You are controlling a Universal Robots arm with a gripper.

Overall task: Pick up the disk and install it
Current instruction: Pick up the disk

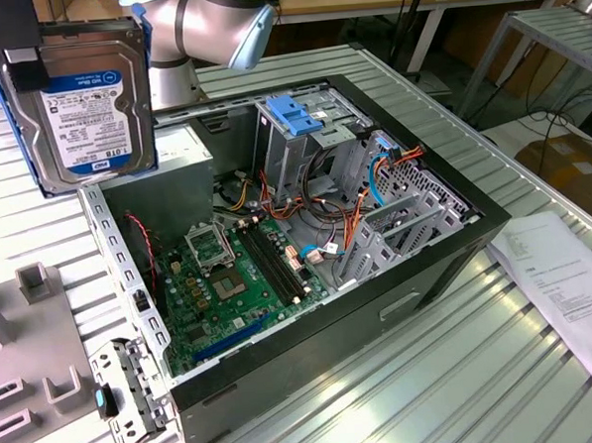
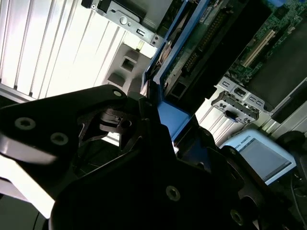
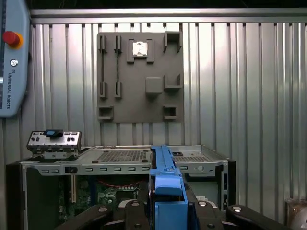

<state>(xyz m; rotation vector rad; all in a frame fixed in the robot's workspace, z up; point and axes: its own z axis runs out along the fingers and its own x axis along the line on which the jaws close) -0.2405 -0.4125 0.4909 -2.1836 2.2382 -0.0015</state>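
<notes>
High at the exterior view's left, the flat grey metal disk with the pale label and bright blue plastic carrier frame (image 1: 86,103) hangs upright in the air, label face turned to that camera. The black two-fingered gripper (image 3: 165,212) is clamped on it. In the first wrist view the dark fingers (image 3: 127,211) press the blue frame from both sides, and the disk appears there edge-on.

Below and to the exterior view's right of the disk lies the open black tower computer case (image 1: 433,274) on the ribbed aluminium table (image 1: 404,385). Inside it are a green motherboard (image 1: 235,284) and, toward the far side, the tall grey metal drive cage with a blue plastic tab (image 1: 296,132) (red, orange and blue cables trail beside it). The disk is clear of the cage and not in the case.

Just beside the case's near corner, a small perforated silver bracket with a round blue knob (image 1: 127,399) lies on the table. A flat grey plastic fixture board with slots and blocks (image 3: 139,76) lies close beside the case, and a white printed paper sheet (image 1: 567,277) lies at the exterior view's right. The silver and pale blue robot arm (image 1: 216,27) stands behind the case.
</notes>
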